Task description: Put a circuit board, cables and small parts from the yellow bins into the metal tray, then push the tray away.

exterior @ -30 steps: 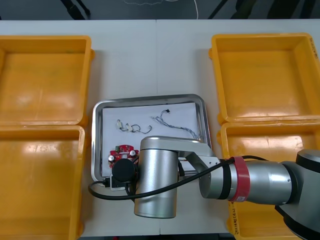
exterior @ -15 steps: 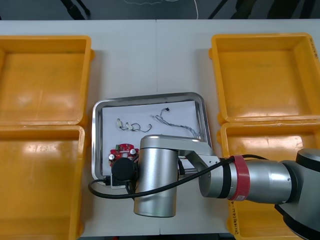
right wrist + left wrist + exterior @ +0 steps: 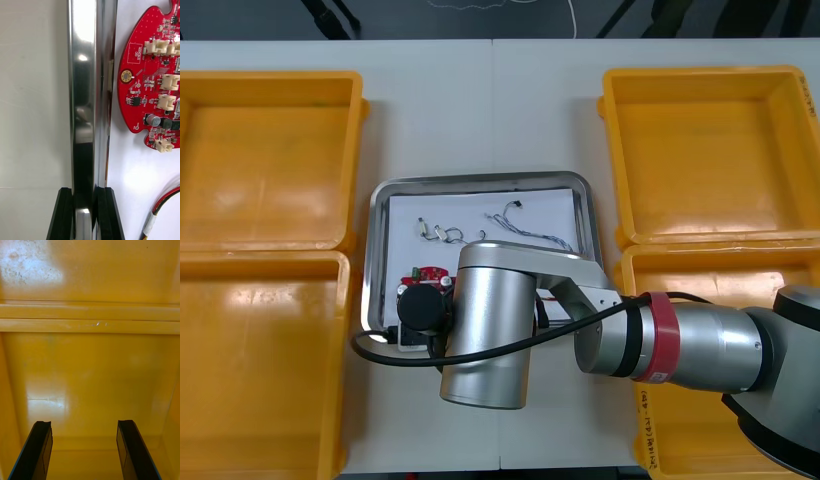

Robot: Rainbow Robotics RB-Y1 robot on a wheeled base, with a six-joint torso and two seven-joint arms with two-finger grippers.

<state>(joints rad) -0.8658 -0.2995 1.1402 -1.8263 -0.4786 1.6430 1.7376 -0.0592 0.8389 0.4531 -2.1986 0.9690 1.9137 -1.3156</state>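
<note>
Pushing is under way: in the front view the metal tray (image 3: 480, 180) sits a little farther up the table than a moment ago, with the circuit board (image 3: 427, 272), twisted cable (image 3: 525, 237) and short thin cable (image 3: 435, 232) inside it. In my right wrist view, my right gripper (image 3: 83, 193) pinches the tray's rim, with the board just inside that rim. In my left wrist view, my left gripper (image 3: 84, 431) hangs spread and idle over a yellow bin (image 3: 90, 371).

Silver arm (image 3: 490, 320), red band (image 3: 653, 350), black fingers (image 3: 63, 213)
</note>
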